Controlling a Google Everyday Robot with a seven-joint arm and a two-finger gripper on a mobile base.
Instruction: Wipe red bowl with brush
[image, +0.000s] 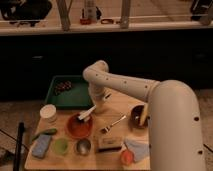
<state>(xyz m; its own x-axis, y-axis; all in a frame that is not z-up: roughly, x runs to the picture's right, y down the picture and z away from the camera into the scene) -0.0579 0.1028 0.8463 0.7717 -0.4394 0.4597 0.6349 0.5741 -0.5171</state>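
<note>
The red bowl (79, 128) sits on the wooden table, left of centre. The brush (87, 113) slants over the bowl's far right rim: its white handle runs up and to the right, and its lower end rests at the bowl's upper edge. My gripper (98, 104) hangs straight down from the white arm and is shut on the top of the brush handle. It is just beyond the bowl's back right side.
A green tray (60, 98) lies behind the bowl. Around the bowl are a white cup (48, 113), a small green bowl (61, 145), a metal cup (83, 146), a thin metal utensil (114, 124), a dark brown bowl (139, 116) and a small orange-red cup (127, 157).
</note>
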